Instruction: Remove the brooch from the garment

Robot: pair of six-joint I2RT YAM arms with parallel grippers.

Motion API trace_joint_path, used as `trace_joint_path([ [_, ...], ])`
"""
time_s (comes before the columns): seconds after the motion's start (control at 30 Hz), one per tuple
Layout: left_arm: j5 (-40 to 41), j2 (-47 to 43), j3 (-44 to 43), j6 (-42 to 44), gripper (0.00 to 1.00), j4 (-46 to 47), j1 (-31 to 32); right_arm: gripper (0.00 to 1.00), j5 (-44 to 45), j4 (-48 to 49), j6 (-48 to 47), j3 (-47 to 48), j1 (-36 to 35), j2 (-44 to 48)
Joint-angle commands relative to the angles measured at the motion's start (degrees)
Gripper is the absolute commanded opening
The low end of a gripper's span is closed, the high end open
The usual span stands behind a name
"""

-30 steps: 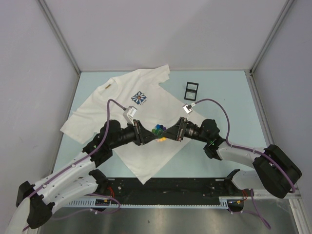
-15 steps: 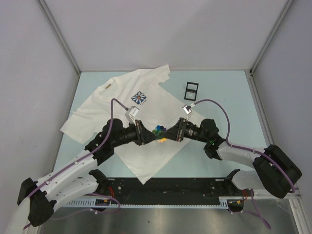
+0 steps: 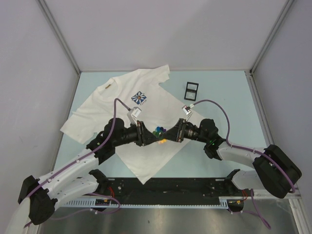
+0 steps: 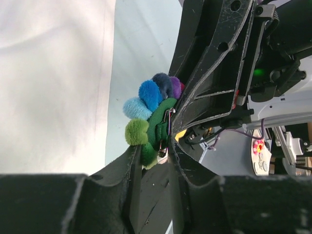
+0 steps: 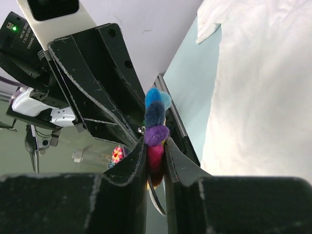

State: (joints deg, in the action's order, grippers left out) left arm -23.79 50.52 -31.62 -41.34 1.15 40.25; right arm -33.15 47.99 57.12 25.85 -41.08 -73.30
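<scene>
The white T-shirt [image 3: 122, 102] lies flat on the table, with its blue-and-white flower emblem [image 3: 140, 98] and tan collar label [image 3: 108, 87] showing. The brooch [image 3: 158, 130], a ring of coloured pom-poms on a green backing with a metal pin, sits between both grippers over the shirt's lower half. My left gripper [image 3: 147, 135] is slightly open around its green side [image 4: 148, 131], next to the pin. My right gripper [image 3: 169, 132] is shut on its red and purple pom-poms [image 5: 157, 141]. No cloth shows clinging to the brooch in the wrist views.
A small black rectangular frame [image 3: 191, 89] lies on the pale blue table right of the shirt. Grey walls enclose the table on three sides. The two grippers' fingers nearly touch each other at the brooch.
My left arm has edged a little to the right, toward the brooch. The right arm, brooch and shirt look unchanged.
</scene>
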Motion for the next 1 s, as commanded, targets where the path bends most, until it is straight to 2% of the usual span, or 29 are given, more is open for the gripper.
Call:
trace_joint_path([
  [0.0, -8.1, 0.4, -2.7, -0.1, 0.30, 5.6, 1.7, 0.00, -1.4, 5.5, 0.4, 2.4, -1.9, 0.4],
  [0.33, -6.5, -1.4, -2.6, 0.3, 0.36, 3.1, 1.2, 0.00, -1.1, 3.5, -0.3, 2.4, -1.7, 1.4],
  [0.43, -6.5, -2.9, -2.3, 0.2, 0.43, 2.1, 0.0, 0.00, -1.3, 2.4, -0.8, 2.4, -1.6, 1.8],
  [0.6, -7.4, -5.9, -0.7, -0.2, 0.60, 1.8, -2.8, 0.00, -1.5, 0.6, -1.5, 2.4, -1.5, 3.0],
  [0.67, -8.5, -6.5, 0.2, -1.0, 0.61, 2.7, -4.1, 0.00, -2.3, 1.1, -1.1, 2.3, -1.3, 2.8],
  [0.9, -12.0, -5.3, 2.3, -6.5, 0.52, 9.6, -7.5, 0.00, -5.4, 4.5, 0.2, 2.4, -1.6, 2.5],
  [0.97, -12.6, -4.2, 2.3, -7.2, 0.45, 10.5, -7.6, 0.00, -5.7, 4.7, 0.3, 2.3, -1.9, 2.5],
])
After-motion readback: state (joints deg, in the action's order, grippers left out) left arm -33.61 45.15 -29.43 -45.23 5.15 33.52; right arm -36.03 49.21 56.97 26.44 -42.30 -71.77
